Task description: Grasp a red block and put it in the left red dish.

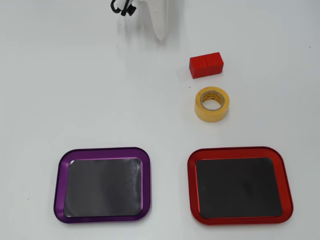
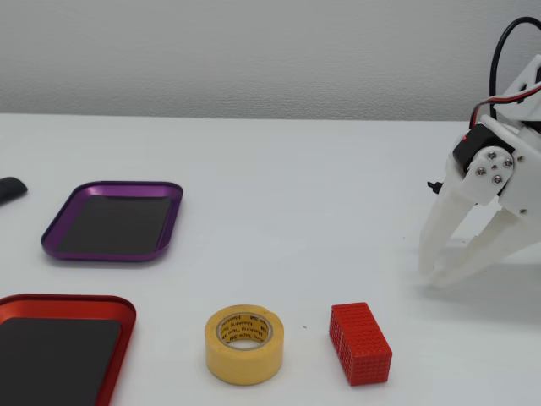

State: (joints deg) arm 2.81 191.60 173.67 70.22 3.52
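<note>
My gripper point(image 2: 435, 275) is empty, white fingers point(image 2: 443, 227) closed together and pointing down, tips at or just above the table point(image 2: 279, 186) – can't tell from the fixed view whether they touch it. In the overhead view only the white finger end point(image 1: 161, 25) pokes in from the top edge, so I'm going by the fixed view for jaw state.

Count on the table: one red block, one tape roll, two trays.

The red block point(image 1: 206, 65) lies flat on the table, studded faces visible, nothing touching it. In the overhead view it sits below and to the right of my finger end, near but clear of it. In the fixed view the block point(image 2: 361, 343) is in the foreground, to the left of and nearer the camera than my gripper.

The yellow tape roll point(image 1: 212, 103) lies flat, hole up, just beside the block on the tray side, not touching it.

The red dish point(image 1: 239, 156) has a glossy red rim, a dark inside, and is empty. In the overhead view it's bottom right, below the tape; in the fixed view it's at bottom left point(image 2: 68, 306), cut off by the frame edge.

The purple-rimmed tray point(image 1: 102, 152) has the same shape, is also empty, and is well apart from the red dish.

A small dark object point(image 2: 10, 189) sits at the left edge of the fixed view; I can't identify it.
</note>
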